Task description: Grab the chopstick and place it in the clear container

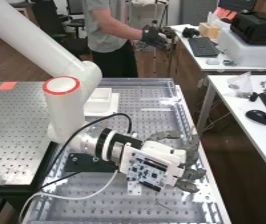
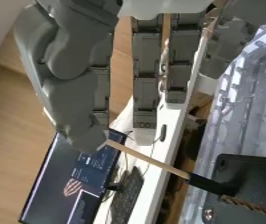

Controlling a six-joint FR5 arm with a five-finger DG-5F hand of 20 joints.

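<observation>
White and thick, the arm (image 1: 40,37) slants in from the high view's upper left, over the bench (image 1: 14,132) with its perforated metal top, and ends in the hand (image 1: 175,159). Beyond the hand's fingertips, across a gap of floor, lies the white desk (image 1: 223,90). Clear, ribbed plastic marks the container (image 2: 225,102), its rim near the hand and to one side of the fingers. A white box (image 1: 98,104) sits well apart from the hand, nearer the far end of the bench. The black plate (image 2: 250,175), screwed down, is on the same side of the fingers as the clear rim.

As for the hand, the thumb and the finger beside it close together at their tips in a narrow pinch, while the two middle fingers hang straight and free. In that pinch is the chopstick (image 2: 150,160), gripped close by its slim, pale wooden end. Its long axis is one straight line, oblique to the straight fingers, neither along them nor square across. The pale end points into the pinch; from there the shaft slants away past the fingertips, through a black band, and its brown, twisted-looking thicker part points away from the hand, crossing in front of the black plate. I cannot tell whether the chopstick touches that plate.
</observation>
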